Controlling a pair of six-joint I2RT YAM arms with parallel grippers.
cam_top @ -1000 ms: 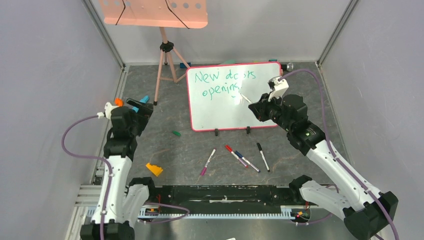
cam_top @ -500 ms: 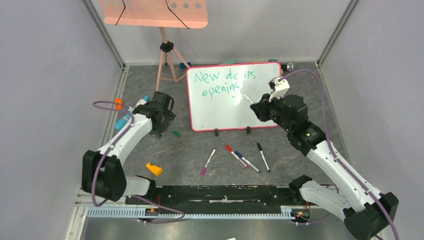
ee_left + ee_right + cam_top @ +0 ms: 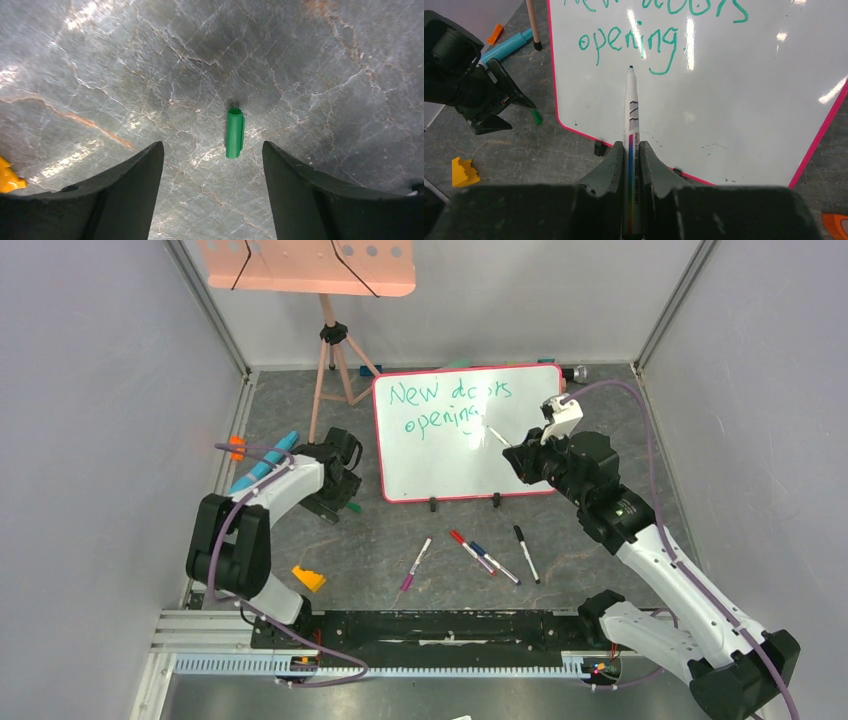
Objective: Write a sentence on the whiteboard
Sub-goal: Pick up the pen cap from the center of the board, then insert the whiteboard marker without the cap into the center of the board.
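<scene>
The whiteboard (image 3: 450, 468) stands on its black feet at the back centre, and the right wrist view shows it too (image 3: 734, 100). The sentence (image 3: 450, 405) is in green, "New doors opening" (image 3: 631, 41). My right gripper (image 3: 514, 453) is shut on a white marker (image 3: 631, 107). The marker's green tip sits just under the word "opening"; whether it touches the board I cannot tell. My left gripper (image 3: 343, 492) is open and points down at the table by the board's lower left corner. A green cap (image 3: 235, 132) lies just beyond its fingertips (image 3: 147, 165), in line with the gap between them.
A salmon perforated tray (image 3: 305, 265) on a tripod (image 3: 332, 365) stands at the back left. Four markers (image 3: 470, 552) lie in front of the board. A yellow block (image 3: 308, 578), a blue pen (image 3: 262, 468) and an orange piece (image 3: 237, 447) lie at the left.
My left arm has come down near the board's lower left corner, over the green cap, and its jaws have narrowed a little. The right arm has barely moved.
</scene>
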